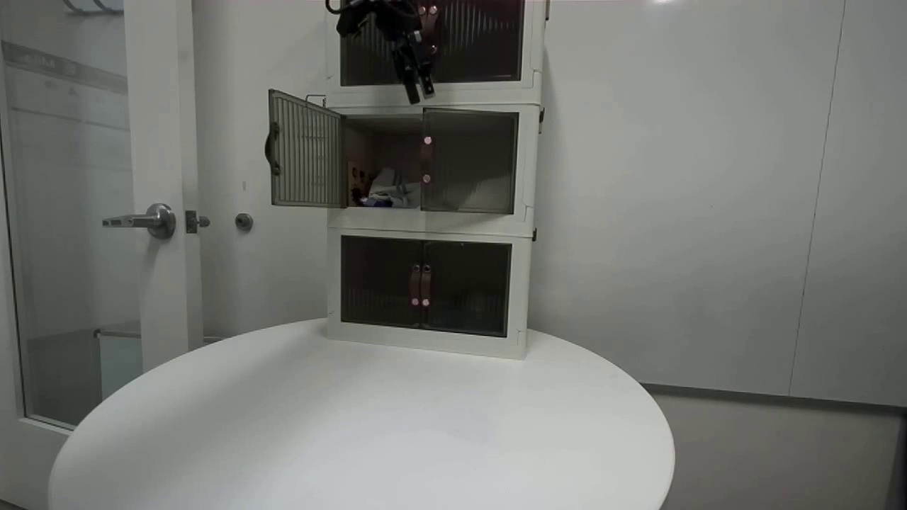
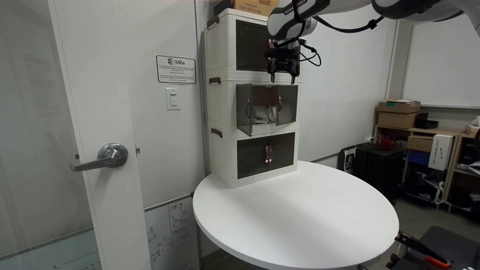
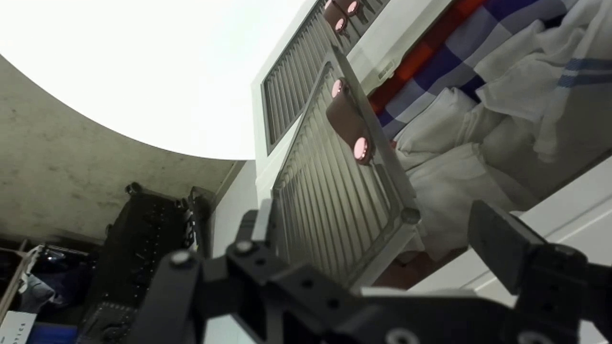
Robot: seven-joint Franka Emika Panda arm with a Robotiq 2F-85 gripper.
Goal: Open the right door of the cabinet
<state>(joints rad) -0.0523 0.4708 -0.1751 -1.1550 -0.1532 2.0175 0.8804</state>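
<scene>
So the pincer (image 2: 283, 79) is spread, nothing pinched, hanging in front of the cabinet (image 1: 425, 221) just above the middle tier's opening. Right below it is the right door (image 1: 473, 161), the right-hand leaf of that tier, a bit ajar with its free edge poking toward the near side. Best bet imo: dip the inner finger (image 3: 497, 246) behind that edge, then sweep slowly near and to the right along the hinge's arc. No real need to grab the strap handle (image 3: 347, 120). Landing on the leaf's top edge could knock it shut, and the cloths (image 3: 444, 129) inside could snag, so shallow is safer. Left leaf (image 1: 306, 150) is swung wide, out of the way. Cabinet sits at the far side of the worktop (image 2: 300, 221)
</scene>
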